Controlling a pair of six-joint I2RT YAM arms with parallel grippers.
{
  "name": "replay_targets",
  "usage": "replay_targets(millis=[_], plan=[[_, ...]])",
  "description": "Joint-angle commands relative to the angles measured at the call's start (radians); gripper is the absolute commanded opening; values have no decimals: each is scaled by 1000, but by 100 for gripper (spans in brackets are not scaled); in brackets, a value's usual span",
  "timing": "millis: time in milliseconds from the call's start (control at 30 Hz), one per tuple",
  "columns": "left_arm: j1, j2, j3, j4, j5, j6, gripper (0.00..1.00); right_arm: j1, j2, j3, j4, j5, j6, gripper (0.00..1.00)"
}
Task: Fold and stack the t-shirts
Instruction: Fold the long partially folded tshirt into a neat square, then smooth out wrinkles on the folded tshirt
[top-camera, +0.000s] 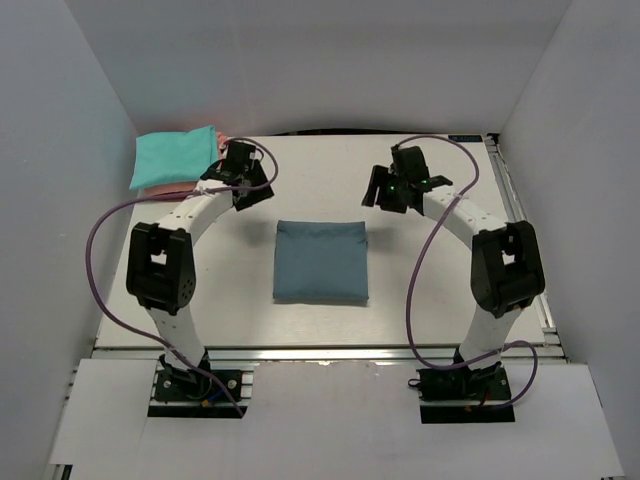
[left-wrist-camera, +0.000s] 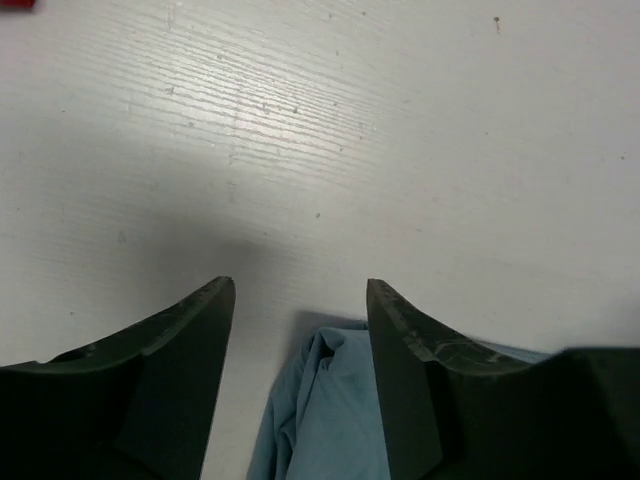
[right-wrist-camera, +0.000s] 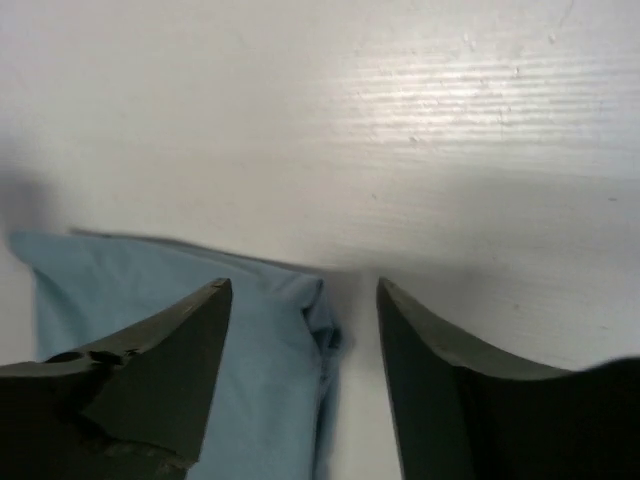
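A slate-blue t-shirt lies folded into a neat rectangle in the middle of the table. Raised just past its far left corner is my left gripper, open. In the left wrist view that corner lies on the table below the spread fingers, untouched. Over the far right corner my right gripper is also open, and the shirt's edge sits below its gap, free. A folded teal t-shirt rests on a salmon-pink one at the far left. A red scrap shows at the left wrist view's top edge.
White walls close in the table on the left, back and right. Purple cables loop out from both arms. A metal rail runs along the near edge.
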Motion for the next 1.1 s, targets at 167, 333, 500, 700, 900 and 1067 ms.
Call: replay_targets(millis=[167,333,500,700,900,1067], plan=[[8,-241,-177,103,267,-41,3,-4,-146,-35,71,-238,-43,0],[-31,-380,-498,382,454,-235,0,64,-264,-249,156,-453,3,0],[-158,-449,-575,446,402,-298,0,177,-327,-437,249,-531,92,0],[-166,-371,-567,563,332,-301,1,211,-309,-532,433,-611,174,0],[-164,-181,-549,673,330,-312,0,219,-238,-547,489,-631,175,0],[-147,-57,-518,694,309,-287,0,219,-183,-578,523,-623,157,0]])
